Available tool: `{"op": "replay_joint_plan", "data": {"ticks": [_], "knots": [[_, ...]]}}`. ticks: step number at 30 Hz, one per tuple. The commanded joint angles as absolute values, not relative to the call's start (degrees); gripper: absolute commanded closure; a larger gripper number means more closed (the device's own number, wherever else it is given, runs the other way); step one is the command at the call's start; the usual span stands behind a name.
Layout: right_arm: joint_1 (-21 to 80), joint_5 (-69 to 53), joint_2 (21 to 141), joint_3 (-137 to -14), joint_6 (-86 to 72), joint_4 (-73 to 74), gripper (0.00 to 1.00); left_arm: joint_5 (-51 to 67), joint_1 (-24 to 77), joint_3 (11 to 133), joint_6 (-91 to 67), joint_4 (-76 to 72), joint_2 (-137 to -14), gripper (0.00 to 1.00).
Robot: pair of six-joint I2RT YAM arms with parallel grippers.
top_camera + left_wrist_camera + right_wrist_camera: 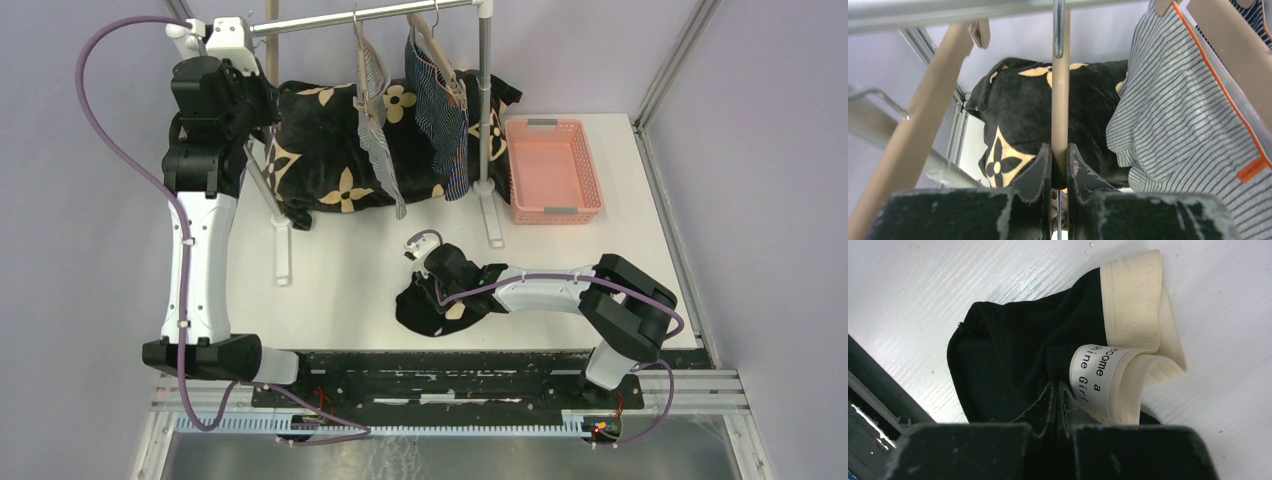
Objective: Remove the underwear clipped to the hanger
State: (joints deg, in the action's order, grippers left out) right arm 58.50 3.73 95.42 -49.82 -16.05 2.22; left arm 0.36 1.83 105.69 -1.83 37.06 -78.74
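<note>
— Nearest the bases?
— The right gripper (1057, 390), jaws pinched together on the black briefs (1008, 350); they lie crumpled on the table (948, 285).
— Farther back?
— The left gripper (1059, 167), clamped on a tan hanger (1060, 100) under the rail (380, 14); beside it hang the grey-white striped briefs (1173, 125); then the navy striped briefs (440, 110).

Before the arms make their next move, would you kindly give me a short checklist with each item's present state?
1. The right gripper is shut on the black briefs: ok.
2. The black briefs are off the rack, down on the table: ok.
3. The left gripper is clamped on the tan hanger: ok.
4. The grey striped briefs are unclipped: not ok, still hanging.
5. The navy striped briefs are unclipped: not ok, still hanging.
6. The pink basket has room: ok, looks empty.
</note>
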Motion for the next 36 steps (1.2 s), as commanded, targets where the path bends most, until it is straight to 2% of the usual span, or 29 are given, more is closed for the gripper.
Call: {"op": "replay_joint_plan", "data": {"ticks": [1,5,14,25,28,29,30,31,36], "knots": [[59.01,4.44,93.32,-50.64,-16.0,0.18,0.99,0.77,1.52,112.91,-4.35,33.17,-82.18,0.97],[59.13,4.79,92.84,-50.28,-15.99,0.02,0.99,0.96,1.42,114.78,-4.93,34.67,-84.32,0.97],[59.24,4.75,92.11,-50.16,-15.95,-0.02,0.99,0.22,1.36,107.39,-4.98,32.83,-82.44,0.96],[59.5,5.98,90.48,-49.69,-15.9,-0.22,0.99,-0.76,1.4,105.36,-5.47,32.17,-80.25,0.7],[59.59,6.35,90.27,-49.51,-15.91,-0.34,0.99,-0.82,1.4,104.72,-5.34,31.97,-79.71,0.56],[59.66,6.33,90.2,-49.57,-15.91,-0.35,0.99,-0.74,1.42,104.44,-5.29,31.86,-79.51,0.45],[59.7,6.49,90.1,-49.5,-15.82,-0.35,0.99,-0.78,1.41,104.23,-5.28,31.68,-79.26,0.14],[59.76,6.62,89.99,-49.55,-15.75,-0.32,0.99,-0.81,1.41,104.12,-5.14,31.65,-78.98,0.01],[60.04,7.59,87.35,-49.56,-15.01,0.35,0.99,-0.98,1.41,104.21,-4.88,31.78,-77.69,0.01]]}}
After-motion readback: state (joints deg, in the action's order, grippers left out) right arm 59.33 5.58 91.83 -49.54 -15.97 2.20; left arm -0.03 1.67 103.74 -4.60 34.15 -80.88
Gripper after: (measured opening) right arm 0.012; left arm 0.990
